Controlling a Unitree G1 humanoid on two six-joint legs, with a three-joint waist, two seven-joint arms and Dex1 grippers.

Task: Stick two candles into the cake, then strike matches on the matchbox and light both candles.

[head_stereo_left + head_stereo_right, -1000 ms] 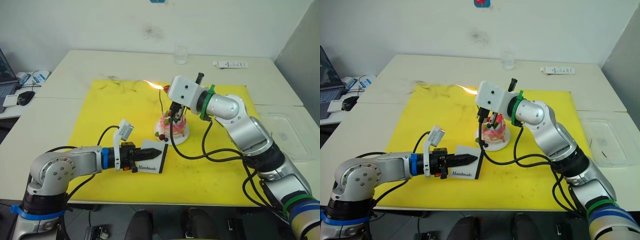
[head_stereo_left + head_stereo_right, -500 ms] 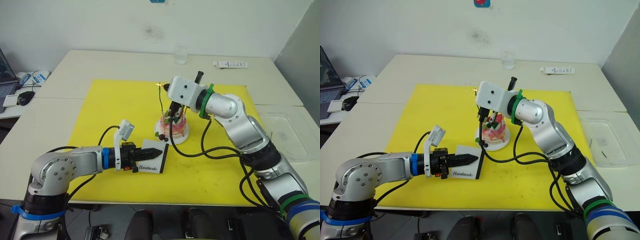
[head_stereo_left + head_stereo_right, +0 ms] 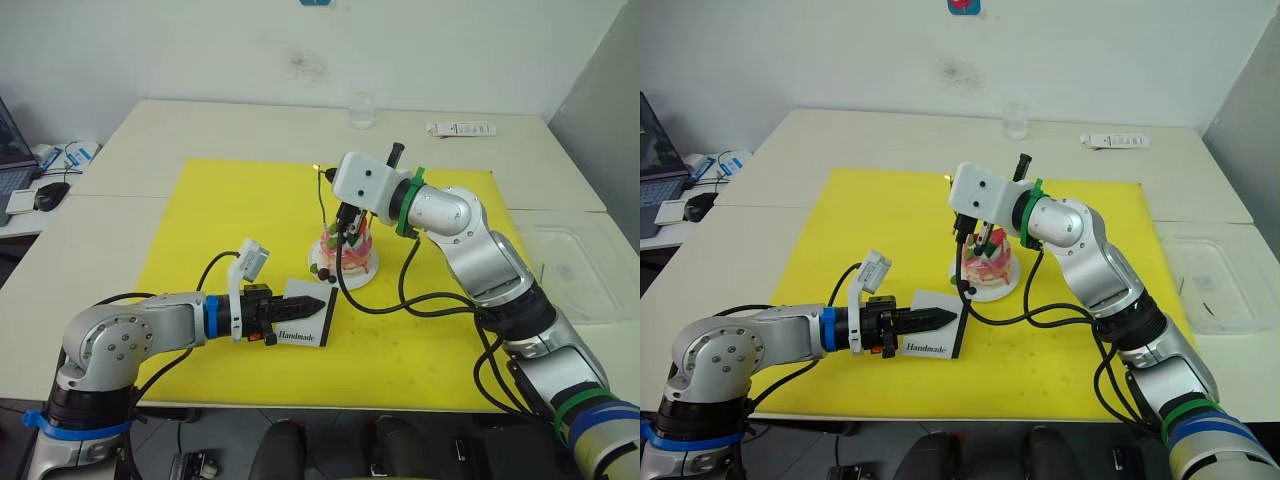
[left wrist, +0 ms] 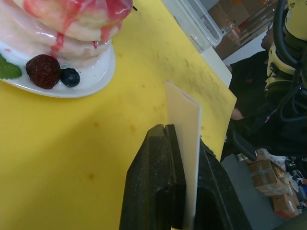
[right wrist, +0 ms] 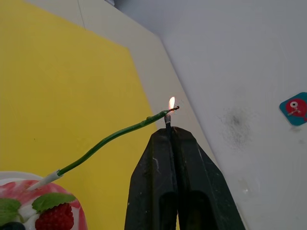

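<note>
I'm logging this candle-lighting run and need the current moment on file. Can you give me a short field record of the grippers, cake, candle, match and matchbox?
left gripper: shut on the matchbox, held upright on edge on the yellow mat, in front of the cake
right gripper: shut on a match, held at the candle's tip
candle: green, bent, stuck in the cake, small flame at its tip
cake: on its white plate on the mat
second candle: cannot tell

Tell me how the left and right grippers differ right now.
The left gripper lies low over the yellow mat, clamping the white matchbox upright; the right gripper is raised above the cake, pinching a thin match at the candle's burning tip. Both have black fingers, shut on something.
</note>
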